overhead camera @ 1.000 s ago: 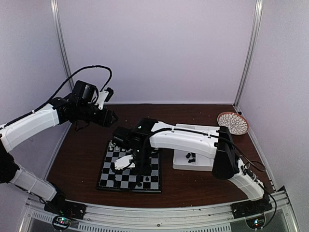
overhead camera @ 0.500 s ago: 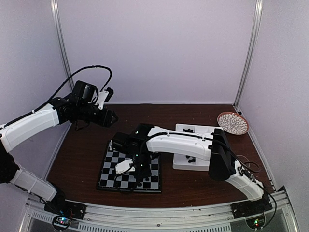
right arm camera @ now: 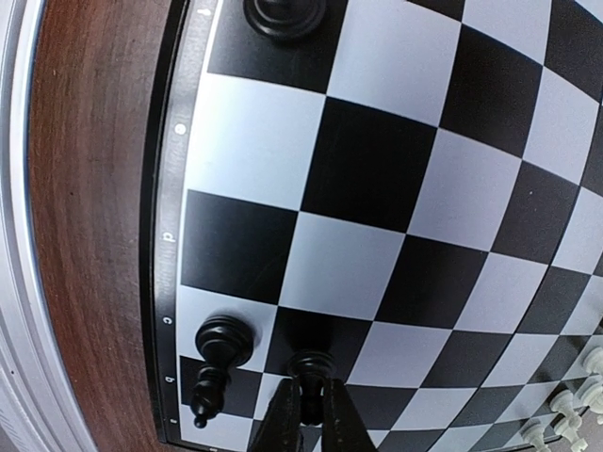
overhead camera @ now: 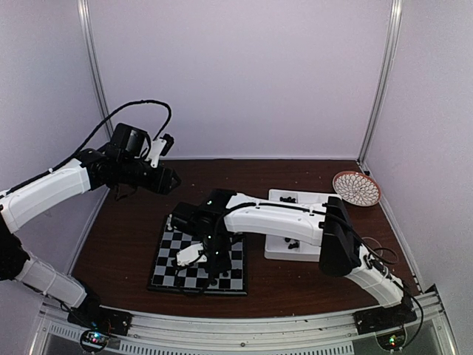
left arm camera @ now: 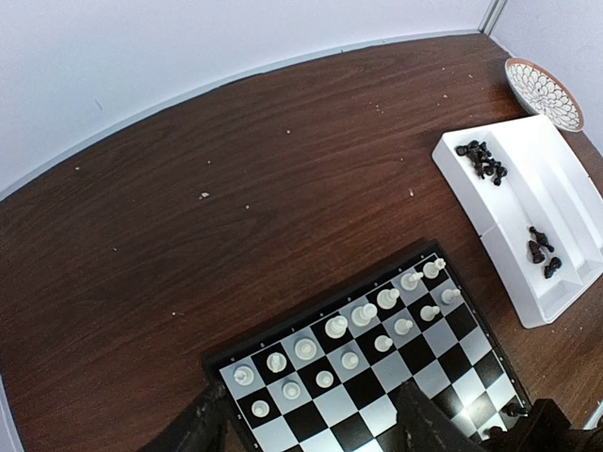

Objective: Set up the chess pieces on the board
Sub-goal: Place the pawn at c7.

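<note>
Chessboard (right arm camera: 358, 169): right fingers (right arm camera: 281, 419) tight on chessman (right arm camera: 311, 365)

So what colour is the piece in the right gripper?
Black; the piece shows best in right wrist view.

Soft, even light, faint shadows. Beyond the right pincer (right arm camera: 309, 394) the board (right arm camera: 377, 188) bows at its edges; the pincer itself blurs.
</note>
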